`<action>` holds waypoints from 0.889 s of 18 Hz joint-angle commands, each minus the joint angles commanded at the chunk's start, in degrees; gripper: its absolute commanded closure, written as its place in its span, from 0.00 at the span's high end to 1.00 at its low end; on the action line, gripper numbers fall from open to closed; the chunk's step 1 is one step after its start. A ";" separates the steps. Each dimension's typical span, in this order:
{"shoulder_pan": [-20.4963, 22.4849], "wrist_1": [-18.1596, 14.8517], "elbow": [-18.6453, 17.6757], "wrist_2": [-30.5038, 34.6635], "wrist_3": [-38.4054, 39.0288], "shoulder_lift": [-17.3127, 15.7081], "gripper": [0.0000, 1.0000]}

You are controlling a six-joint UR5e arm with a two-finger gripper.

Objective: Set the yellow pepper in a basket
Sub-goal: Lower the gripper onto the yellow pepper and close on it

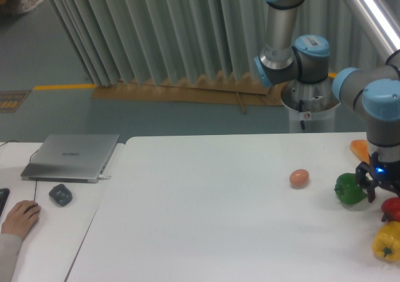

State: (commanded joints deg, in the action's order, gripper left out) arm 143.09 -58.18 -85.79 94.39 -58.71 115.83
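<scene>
Yellow pepper (387,241) at table's (206,219) right edge

single fixed camera, raised, front of table (206,232), facing the curtain (156,32), arm at right

We see a white rectangular table (206,219) beside a second white desk (44,226). Behind them hangs a pale grey-green pleated curtain (156,32) above a grey-blue floor (56,116) crossed by a yellow floor stripe (62,86).
</scene>
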 joint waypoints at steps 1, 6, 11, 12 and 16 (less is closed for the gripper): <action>0.00 0.09 0.18 0.00 -0.18 0.27 1.00; 0.09 0.00 0.71 1.58 -0.26 2.29 1.00; 0.61 0.09 1.58 1.58 -0.09 3.43 1.00; 0.61 0.09 2.20 1.58 0.00 4.22 1.00; 0.70 0.09 2.73 1.58 0.09 4.84 1.00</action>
State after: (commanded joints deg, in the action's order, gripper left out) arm 143.79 -58.10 -83.06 95.98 -58.62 120.67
